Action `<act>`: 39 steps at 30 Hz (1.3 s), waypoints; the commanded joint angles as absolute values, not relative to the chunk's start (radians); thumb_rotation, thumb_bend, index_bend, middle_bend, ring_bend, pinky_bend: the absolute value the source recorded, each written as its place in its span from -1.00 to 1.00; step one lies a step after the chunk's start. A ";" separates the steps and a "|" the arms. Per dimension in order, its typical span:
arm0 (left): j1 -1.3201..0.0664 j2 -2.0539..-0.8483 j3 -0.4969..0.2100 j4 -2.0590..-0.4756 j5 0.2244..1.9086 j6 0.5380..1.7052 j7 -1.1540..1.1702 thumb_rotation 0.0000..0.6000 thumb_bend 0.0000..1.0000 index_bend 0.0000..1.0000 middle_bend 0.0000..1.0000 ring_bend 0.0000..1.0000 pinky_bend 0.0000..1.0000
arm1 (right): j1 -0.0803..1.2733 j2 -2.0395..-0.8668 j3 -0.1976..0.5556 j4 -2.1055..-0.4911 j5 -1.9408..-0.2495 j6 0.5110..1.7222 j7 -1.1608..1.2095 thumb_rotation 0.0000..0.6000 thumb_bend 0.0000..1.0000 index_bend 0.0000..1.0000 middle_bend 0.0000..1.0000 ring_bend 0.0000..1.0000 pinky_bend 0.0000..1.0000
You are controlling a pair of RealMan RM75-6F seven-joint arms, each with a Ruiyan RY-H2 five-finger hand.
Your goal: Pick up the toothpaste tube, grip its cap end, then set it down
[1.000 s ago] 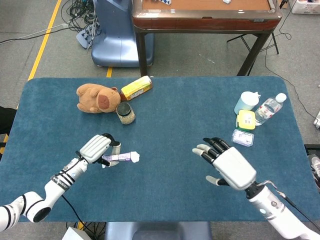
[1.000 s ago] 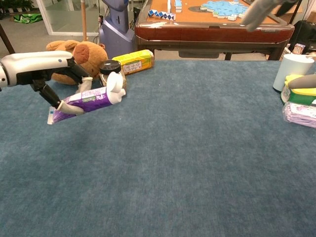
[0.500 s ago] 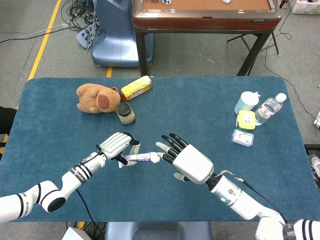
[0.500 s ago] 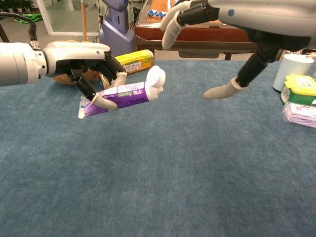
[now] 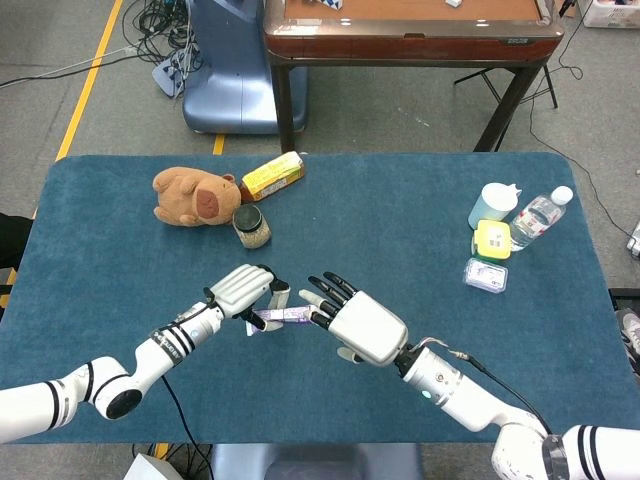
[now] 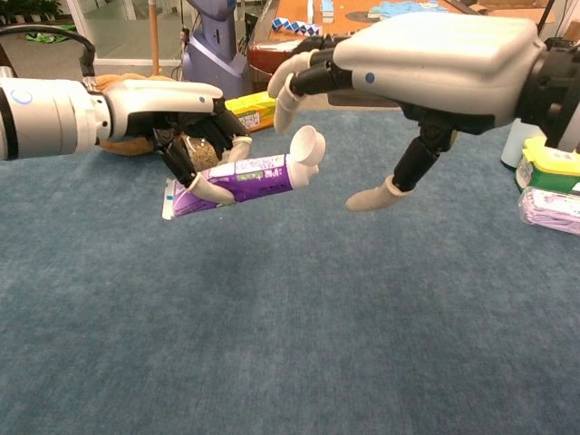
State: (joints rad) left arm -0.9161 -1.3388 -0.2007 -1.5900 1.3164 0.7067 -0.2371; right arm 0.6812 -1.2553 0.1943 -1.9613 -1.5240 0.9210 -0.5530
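Note:
A purple toothpaste tube (image 6: 240, 176) with a white cap (image 6: 307, 147) hangs level above the blue table, cap pointing toward my right hand. My left hand (image 6: 186, 118) grips the tube's flat tail half from above. In the head view the tube (image 5: 283, 315) shows as a short strip between both hands, with the left hand (image 5: 243, 291) over its tail. My right hand (image 6: 426, 68) hovers spread over the cap end, fingers apart, thumb hanging below, nothing in it. From the head camera, that right hand (image 5: 355, 322) almost reaches the cap; contact is not visible.
A brown plush toy (image 5: 192, 196), a yellow box (image 5: 272, 176) and a small jar (image 5: 251, 226) lie at the back left. A cup (image 5: 493, 204), water bottle (image 5: 540, 216), yellow-lidded tub (image 5: 491, 240) and packet (image 5: 485, 275) sit at the right. A wooden table (image 5: 410, 40) stands behind.
My left hand carried the tube right toward the table's middle. My right hand swept left from the right side and now spreads over the cap end.

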 commanded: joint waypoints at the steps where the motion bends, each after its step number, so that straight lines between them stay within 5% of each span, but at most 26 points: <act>1: -0.914 -1.334 -0.197 -1.587 1.317 0.706 -0.247 1.00 -0.15 0.23 0.36 -0.16 -0.52 | 0.682 -1.250 0.184 -1.956 -1.514 0.922 -0.559 1.00 -0.57 -0.43 -0.72 -1.00 -0.83; 29: -0.888 -1.299 -0.188 -1.596 1.342 0.730 -0.391 1.00 -0.14 0.25 0.38 -0.16 -0.52 | 0.707 -1.325 0.140 -1.853 -1.459 0.960 -0.462 1.00 -0.57 -0.43 -0.72 -1.00 -0.83; 39: -0.825 -1.340 -0.168 -1.571 1.391 0.832 -0.506 1.00 -0.14 0.25 0.38 -0.16 -0.51 | 0.668 -1.265 0.143 -1.924 -1.530 1.059 -0.252 1.00 -0.57 -0.55 -0.72 -1.00 -0.83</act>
State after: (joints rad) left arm -0.8407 -1.3262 -0.1727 -1.5808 1.3771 0.8075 -0.4792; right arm 0.6803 -1.2879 0.1390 -1.8987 -1.5094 1.0316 -0.3069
